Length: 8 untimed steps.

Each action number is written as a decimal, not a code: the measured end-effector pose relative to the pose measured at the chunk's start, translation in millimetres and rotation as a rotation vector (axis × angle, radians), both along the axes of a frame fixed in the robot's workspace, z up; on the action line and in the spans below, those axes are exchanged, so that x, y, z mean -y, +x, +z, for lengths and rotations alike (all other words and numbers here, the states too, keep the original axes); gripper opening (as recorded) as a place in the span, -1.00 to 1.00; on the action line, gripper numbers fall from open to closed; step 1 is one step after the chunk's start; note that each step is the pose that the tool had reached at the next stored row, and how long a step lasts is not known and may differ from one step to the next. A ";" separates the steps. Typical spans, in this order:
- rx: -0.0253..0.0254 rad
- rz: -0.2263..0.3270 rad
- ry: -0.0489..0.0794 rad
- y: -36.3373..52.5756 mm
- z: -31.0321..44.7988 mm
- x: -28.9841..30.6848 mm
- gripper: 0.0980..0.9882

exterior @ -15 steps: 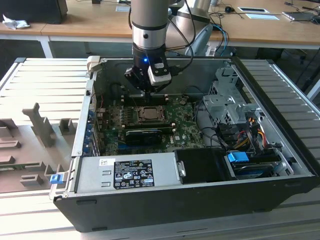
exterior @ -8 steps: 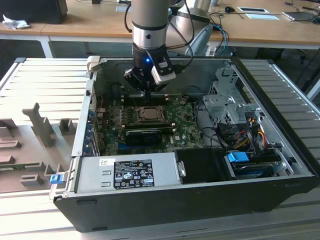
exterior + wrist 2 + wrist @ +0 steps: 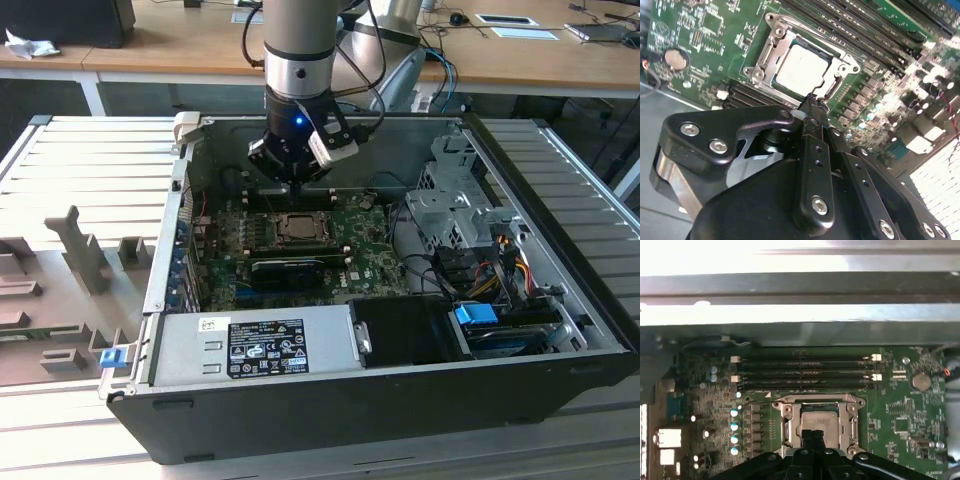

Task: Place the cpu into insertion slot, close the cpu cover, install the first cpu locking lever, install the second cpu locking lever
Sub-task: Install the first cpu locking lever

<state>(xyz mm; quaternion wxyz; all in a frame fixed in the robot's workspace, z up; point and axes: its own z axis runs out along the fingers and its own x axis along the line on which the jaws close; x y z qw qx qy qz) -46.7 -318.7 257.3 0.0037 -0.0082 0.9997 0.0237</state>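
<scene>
Tool (image 3: 812,102) pressed together, tips at edge of cpu cover (image 3: 766,56). Cover lies flat over cpu (image 3: 802,70), seated in green board (image 3: 705,60).

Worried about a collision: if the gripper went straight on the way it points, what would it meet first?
Likely the cpu cover, at its edge beside the cpu; depth is unclear.

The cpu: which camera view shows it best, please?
The second wrist view. There the cpu is close, and its silver-grey top shows almost whole in the socket. In the first wrist view the pincer covers part of it. In the exterior view it is a small square, seen from far off.
</scene>
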 end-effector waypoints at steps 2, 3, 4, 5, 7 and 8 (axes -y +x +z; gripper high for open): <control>0.0000 0.038 0.000 -0.1 -0.1 0.0 -0.98; 0.0001 0.048 0.000 -1.5 -0.2 0.0 -0.98; -0.0001 0.048 0.000 -4.5 -0.1 0.0 -0.98; 0.0000 0.049 0.000 -8.0 -0.1 0.0 -0.98; 0.0000 0.049 0.000 -19.9 -0.1 0.0 -0.98; 0.0000 0.049 0.000 -23.2 -0.1 0.0 -0.98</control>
